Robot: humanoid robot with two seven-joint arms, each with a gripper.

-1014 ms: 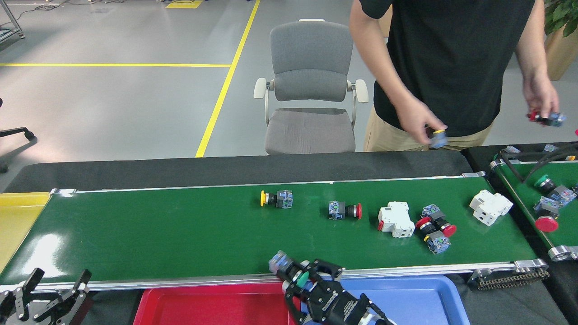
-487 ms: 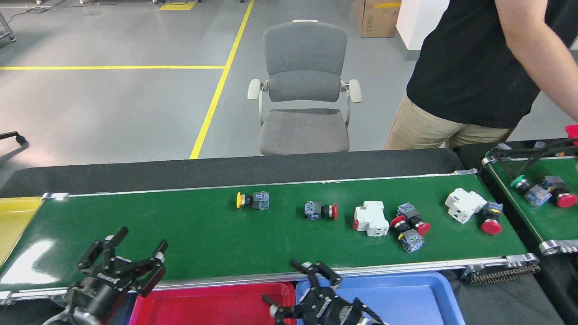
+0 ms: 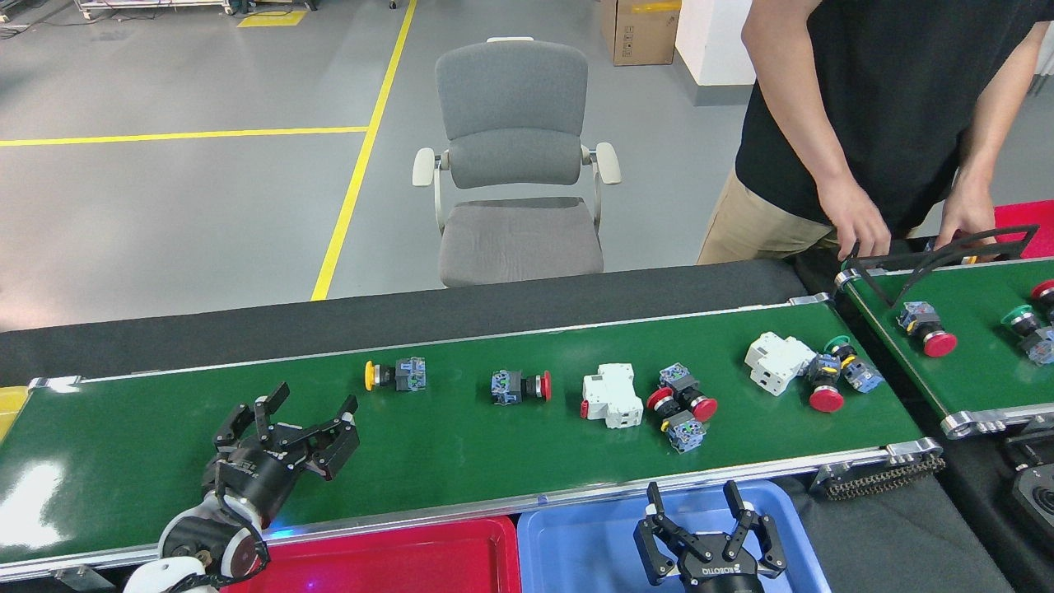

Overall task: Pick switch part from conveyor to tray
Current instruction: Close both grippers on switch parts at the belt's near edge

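Left gripper (image 3: 302, 421) spread wide, empty, above conveyor (image 3: 461, 449). Yellow-capped switch part (image 3: 394, 375) ahead, slightly right, apart. Right gripper (image 3: 708, 515) splayed over blue tray (image 3: 576, 548), probably empty. Best approach: lead belt drift, straddle body, then squeeze.

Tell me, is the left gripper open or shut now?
Open. The left gripper hangs over the conveyor with its black fingers spread apart, and nothing is between them.

Bright, even overhead light, sharp focus, white glare on the conveyor (image 3: 37, 486) at left.
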